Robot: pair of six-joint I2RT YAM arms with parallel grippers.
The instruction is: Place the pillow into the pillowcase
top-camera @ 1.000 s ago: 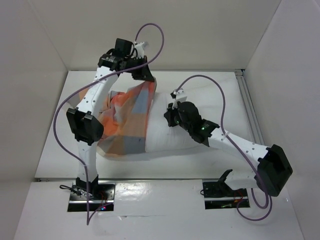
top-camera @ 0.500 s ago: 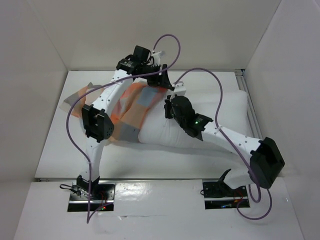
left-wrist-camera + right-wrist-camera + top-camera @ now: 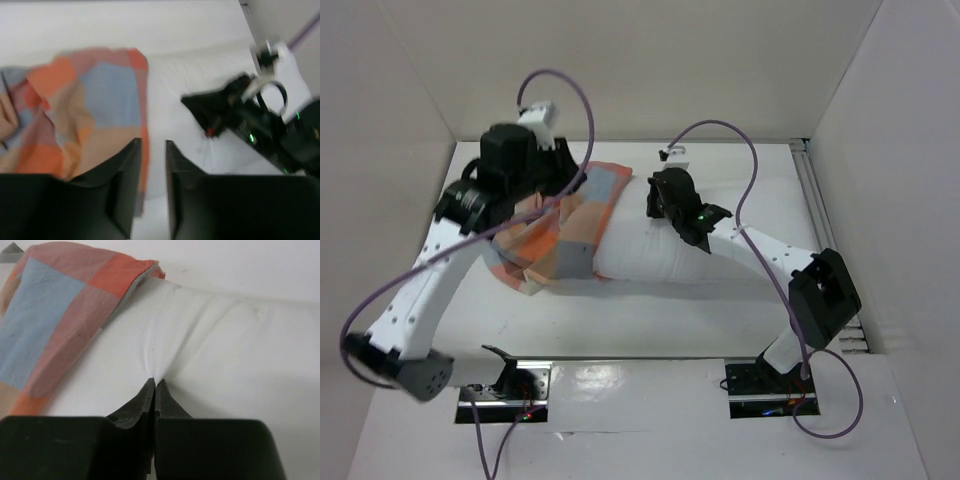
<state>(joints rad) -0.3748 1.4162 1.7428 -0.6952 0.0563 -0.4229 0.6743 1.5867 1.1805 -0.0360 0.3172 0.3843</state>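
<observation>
The pillow [image 3: 640,252] lies lengthwise across the middle of the white surface [image 3: 650,312], its long side running left to right. Most of its plain white cover is bare. The pillowcase [image 3: 560,225] sits at the pillow's left end, bunched in loose folds of orange, grey, light blue and cream. Its nearest edge is draped over that end of the pillow. Whether the end is actually inside the opening or only under the cloth cannot be told. The right arm [image 3: 770,255] reaches in from the right, crossing above the pillow. From its wrist camera, the right fingers [image 3: 152,392] are pressed together on a small pinch of the pillow [image 3: 240,350]. Creases fan out from the pinch, which is just beside the hem of the pillowcase [image 3: 55,315]. The left arm [image 3: 430,280] is lifted high over the left side of the surface and looks blurred from above. From its wrist camera, the left fingers [image 3: 132,160] stand slightly apart with nothing between them. They hang clear above the spot where the pillowcase [image 3: 85,115] meets the pillow [image 3: 170,100]. The black head of the right arm shows beyond them. A purple cable [image 3: 570,95] loops above each arm.
</observation>
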